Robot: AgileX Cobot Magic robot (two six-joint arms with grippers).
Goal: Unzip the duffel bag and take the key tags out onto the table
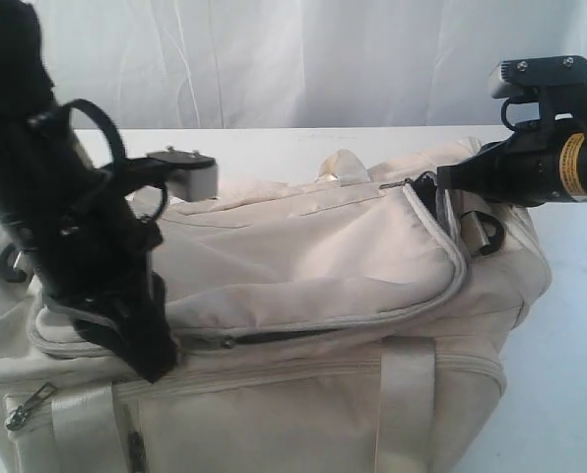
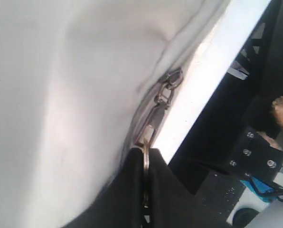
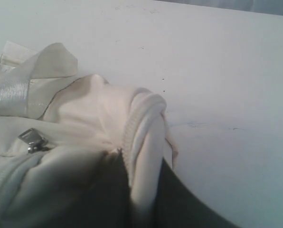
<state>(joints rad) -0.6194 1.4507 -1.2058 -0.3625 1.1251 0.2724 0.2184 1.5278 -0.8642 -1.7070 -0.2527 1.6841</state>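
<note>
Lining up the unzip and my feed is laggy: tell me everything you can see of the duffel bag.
The duffel bag is large, cream fabric, soft and rumpled, lying on the white table. A pale grey zipper curves around its top flap, showing a short dark gap along the front. Shiny straps run down its side. The left gripper pinches a metal zipper pull; the right gripper pinches its fabric at the other end.

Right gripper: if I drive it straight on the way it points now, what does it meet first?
The duffel bag: the right gripper has a fold of its zipper edge between its fingers, so going on would likely press into the bag's top.
</note>
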